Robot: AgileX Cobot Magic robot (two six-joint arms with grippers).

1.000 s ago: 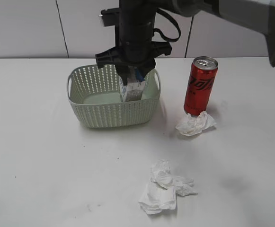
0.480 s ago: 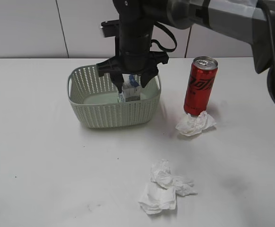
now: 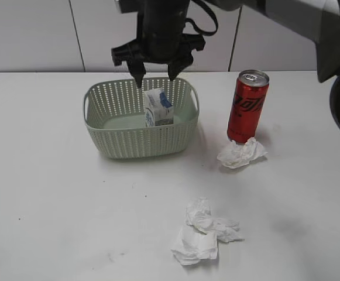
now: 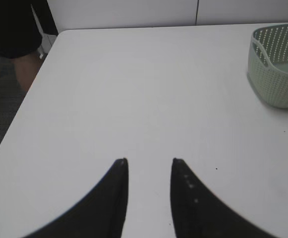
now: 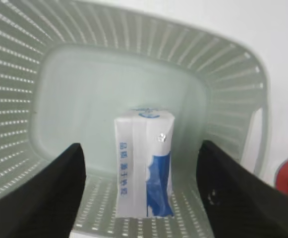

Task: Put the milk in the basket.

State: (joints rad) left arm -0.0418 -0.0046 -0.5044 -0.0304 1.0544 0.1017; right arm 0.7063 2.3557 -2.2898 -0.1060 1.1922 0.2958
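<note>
The milk [image 3: 158, 107] is a small white carton with blue markings. It stands upright inside the pale green basket [image 3: 108, 134], near its right side. It also shows in the right wrist view [image 5: 144, 161], on the floor of the basket [image 5: 74, 94]. My right gripper [image 3: 156, 76] is open and empty, hanging just above the carton and apart from it; in the right wrist view its fingers [image 5: 141, 168] flank the carton. My left gripper [image 4: 149, 161] is open and empty over bare table, left of the basket [image 4: 277, 79].
A tall red soda can [image 3: 247, 106] stands right of the basket with a crumpled tissue [image 3: 241, 153] at its base. More crumpled tissue [image 3: 203, 232] lies at the front middle of the white table [image 3: 52, 199]. A wall runs behind.
My right gripper let go of the milk, opened and rose above the basket. The carton now stands on its own inside the basket.
</note>
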